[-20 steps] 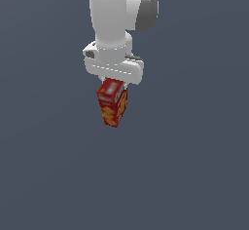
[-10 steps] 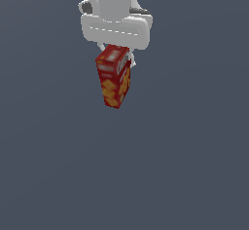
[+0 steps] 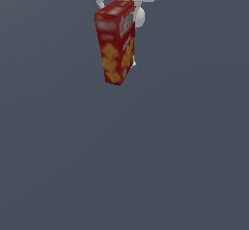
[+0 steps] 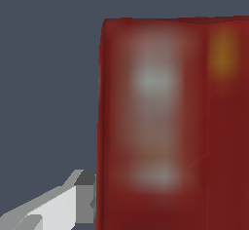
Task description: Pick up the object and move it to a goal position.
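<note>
The gripper (image 3: 116,9) sits at the upper edge of the exterior view, its white body cropped by the frame. Its fingers close on the upper part of the cracker box (image 3: 115,41), one on each side. In the wrist view a pale grey finger (image 4: 80,200) with a darker pad presses flat against the box's side edge; the opposite finger is hidden behind the box.

The box hangs from the gripper, clear of the ground plane (image 3: 124,165), with its lower end tilted slightly toward the exterior view's right. No other item stands near it, and the box itself blocks most of the wrist view.

The box is tall and narrow, red, with orange-yellow cracker pictures on the lower front and side and pale lettering near the top. In the wrist view its face (image 4: 170,122) appears as a blurred dark red panel with pale smudges and one orange patch.

The ground plane is a uniform, matte slate grey, without texture.
</note>
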You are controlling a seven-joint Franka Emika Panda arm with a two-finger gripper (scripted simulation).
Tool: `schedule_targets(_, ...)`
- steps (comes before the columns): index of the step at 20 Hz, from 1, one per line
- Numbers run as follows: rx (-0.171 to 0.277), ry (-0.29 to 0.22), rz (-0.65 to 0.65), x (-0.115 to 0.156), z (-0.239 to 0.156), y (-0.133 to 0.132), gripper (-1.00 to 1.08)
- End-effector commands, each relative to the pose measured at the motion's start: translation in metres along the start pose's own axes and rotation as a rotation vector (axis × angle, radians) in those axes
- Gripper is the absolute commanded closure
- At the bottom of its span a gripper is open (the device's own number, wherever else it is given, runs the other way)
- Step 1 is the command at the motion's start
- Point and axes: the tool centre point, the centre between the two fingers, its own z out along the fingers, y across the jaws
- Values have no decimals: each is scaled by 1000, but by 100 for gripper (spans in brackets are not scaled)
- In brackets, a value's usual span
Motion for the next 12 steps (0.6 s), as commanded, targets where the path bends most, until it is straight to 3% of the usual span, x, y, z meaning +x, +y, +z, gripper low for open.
schedule_targets(1,0,0,0,-7,-24,0,108)
schedule_targets(12,1,-1,0,-21,-89,-2,108)
